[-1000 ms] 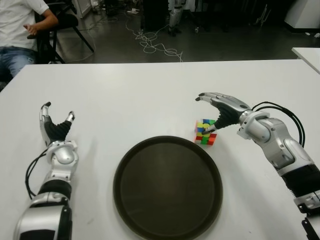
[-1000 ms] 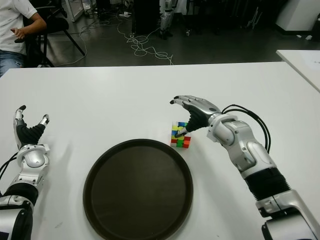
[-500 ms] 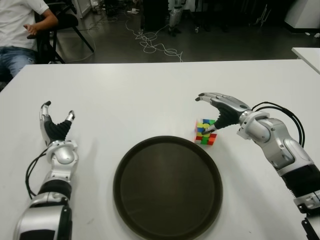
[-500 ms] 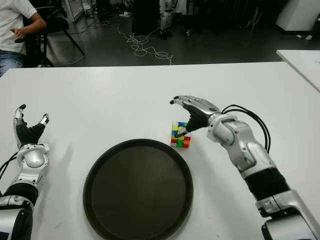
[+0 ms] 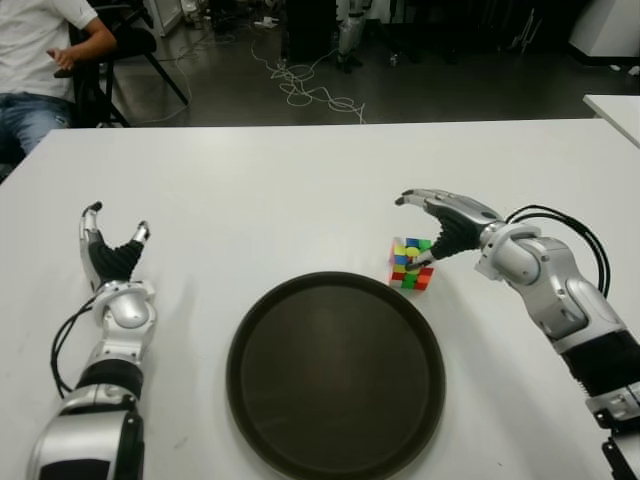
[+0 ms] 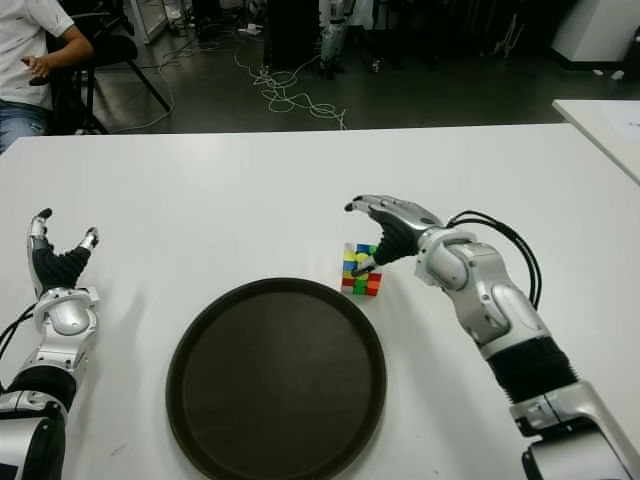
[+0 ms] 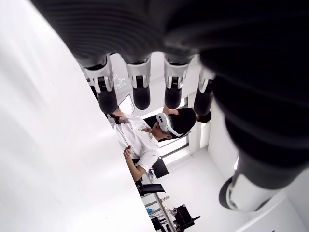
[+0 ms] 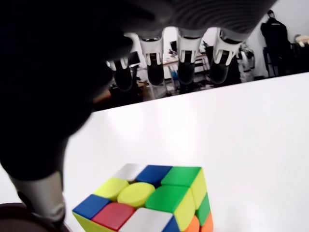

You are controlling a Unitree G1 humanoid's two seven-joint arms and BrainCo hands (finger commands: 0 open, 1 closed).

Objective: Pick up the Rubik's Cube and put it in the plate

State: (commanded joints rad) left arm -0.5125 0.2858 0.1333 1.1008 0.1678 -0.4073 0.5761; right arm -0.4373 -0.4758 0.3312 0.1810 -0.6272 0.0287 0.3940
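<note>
White bench (image 5: 300, 180): spans the whole near field; dark floor with loose cables (image 5: 305, 90) beyond its far edge.

Seated person (image 5: 40, 60) in white shirt and jeans: beyond the far left corner of the bench, on a dark chair.

Dark round plate (image 5: 335, 372): lying flat near the front edge, centre; nothing in it.

Right hand (image 5: 432, 232): reaching in from the right side, arched over the Rubik's Cube (image 5: 411, 262). Fingers (image 8: 186, 50) extended and spread above and past the cube, not closed on it in the right wrist view; thumb tip down by the cube's near upper edge, contact not determinable. Nothing gripped.

Left hand (image 5: 110, 262): idle at the left side of the bench, well apart from the plate, on its left. Fingers (image 7: 140, 89) pointing up and relaxed, holding nothing.

Rubik's Cube: standing on the bench just beyond the plate's far right rim, close to it but outside it. Mixed stickers on top, yellow, green, blue and red among them. Not lifted.
</note>
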